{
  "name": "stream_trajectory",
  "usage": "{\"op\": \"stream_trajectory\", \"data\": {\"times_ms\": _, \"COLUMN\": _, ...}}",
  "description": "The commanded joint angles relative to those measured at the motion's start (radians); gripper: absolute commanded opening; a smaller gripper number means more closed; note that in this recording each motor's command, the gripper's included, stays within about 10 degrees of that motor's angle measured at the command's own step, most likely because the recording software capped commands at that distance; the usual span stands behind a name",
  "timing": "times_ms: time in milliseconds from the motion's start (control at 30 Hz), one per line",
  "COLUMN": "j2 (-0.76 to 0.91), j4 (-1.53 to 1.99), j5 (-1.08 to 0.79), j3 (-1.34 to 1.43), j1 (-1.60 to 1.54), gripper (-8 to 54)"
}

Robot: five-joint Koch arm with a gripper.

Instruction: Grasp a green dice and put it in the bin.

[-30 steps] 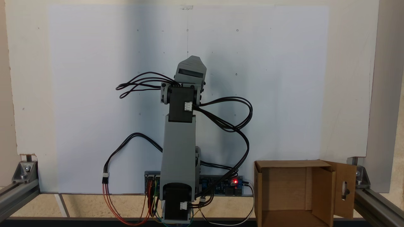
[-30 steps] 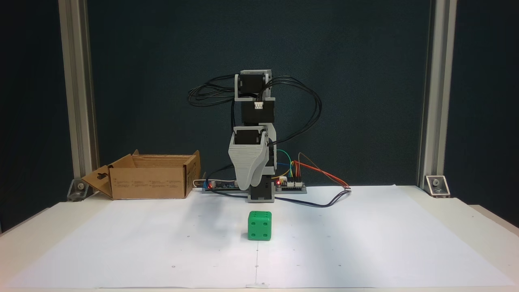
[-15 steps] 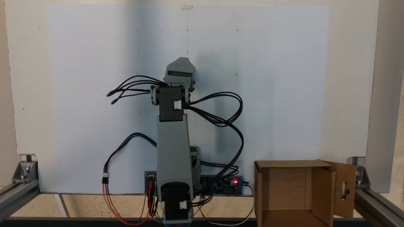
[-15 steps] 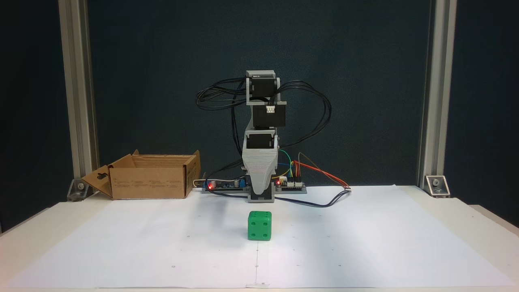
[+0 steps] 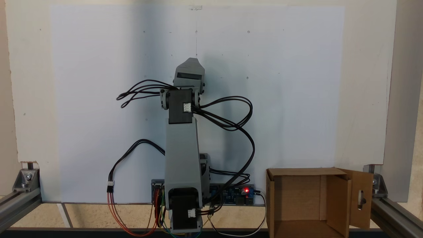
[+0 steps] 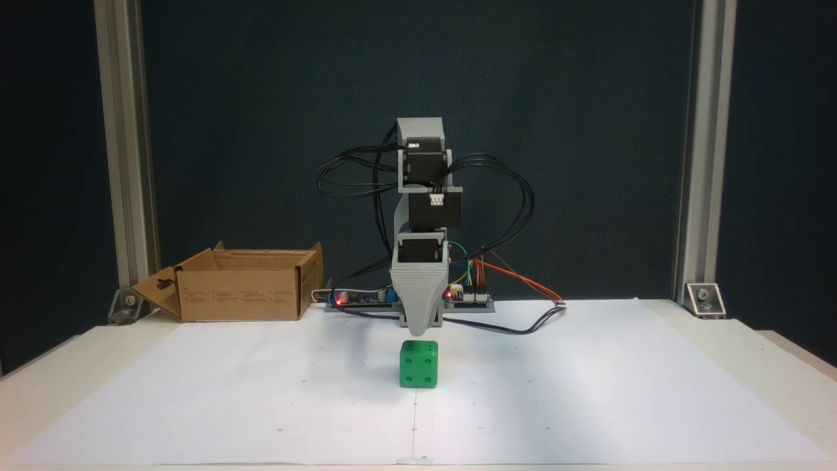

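1. Gripper [image 6: 422, 330] position is the main change: a second ago it hung well above and behind the green dice [image 6: 419, 364] and a little to the left in the front fixed view, and it has since swung into line and come down until its tip sits just over the dice's top face.
2. Only one grey jaw face shows in either fixed view, so how far the jaws are parted cannot be told; nothing appears to be held.
3. The dice has not moved; it rests on the white paper sheet [image 6: 588, 392], near the middle and well apart from the bin [image 6: 242, 294].
4. That probably means the approach is nearly done and the grasp is next.
5. The bin, an open cardboard box with a slotted flap [image 5: 362, 198], stands empty by the arm's base [image 5: 183, 215].
6. The paper covers a pale table [image 6: 771, 353] framed by aluminium posts [image 6: 703, 150], with a dark backdrop [image 6: 588, 131] behind and a lit control board [image 5: 238, 194] by the base.
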Motion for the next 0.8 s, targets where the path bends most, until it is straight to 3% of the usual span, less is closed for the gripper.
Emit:
{"op": "stream_trajectory", "data": {"times_ms": 0, "j2": -0.003, "j4": -0.008, "j5": 0.034, "j3": -0.018, "j1": 0.002, "gripper": 43.9}}
{"op": "stream_trajectory", "data": {"times_ms": 767, "j2": -0.140, "j4": -0.160, "j5": 0.034, "j3": 0.040, "j1": 0.021, "gripper": 43.1}}
